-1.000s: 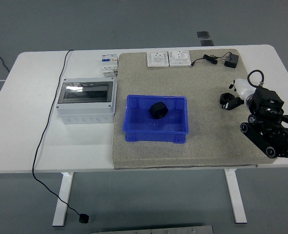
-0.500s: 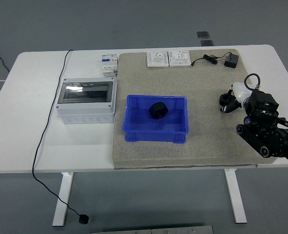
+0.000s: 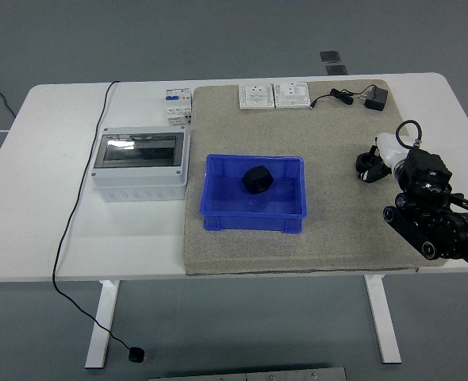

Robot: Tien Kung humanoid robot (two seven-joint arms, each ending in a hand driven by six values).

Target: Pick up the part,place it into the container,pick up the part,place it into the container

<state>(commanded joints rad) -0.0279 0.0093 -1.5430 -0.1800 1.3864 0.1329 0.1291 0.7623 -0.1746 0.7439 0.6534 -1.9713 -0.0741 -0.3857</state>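
Right hand [image 3: 389, 155] reaches in from the right edge over the mat [image 3: 329, 214], at a black part [image 3: 367, 164]; cannot tell if fingers grip it or not; another black part [image 3: 256, 179] sits inside the blue container [image 3: 254, 216] mid-mat; grey box [image 3: 139, 164] on desk [image 3: 51, 182] left.

Set high on the robot's side, looking forward and down over the white table [image 3: 51, 214] (near edge toward the bottom, legs and grey floor below). Far enough back to take in most of the tabletop; one view only.
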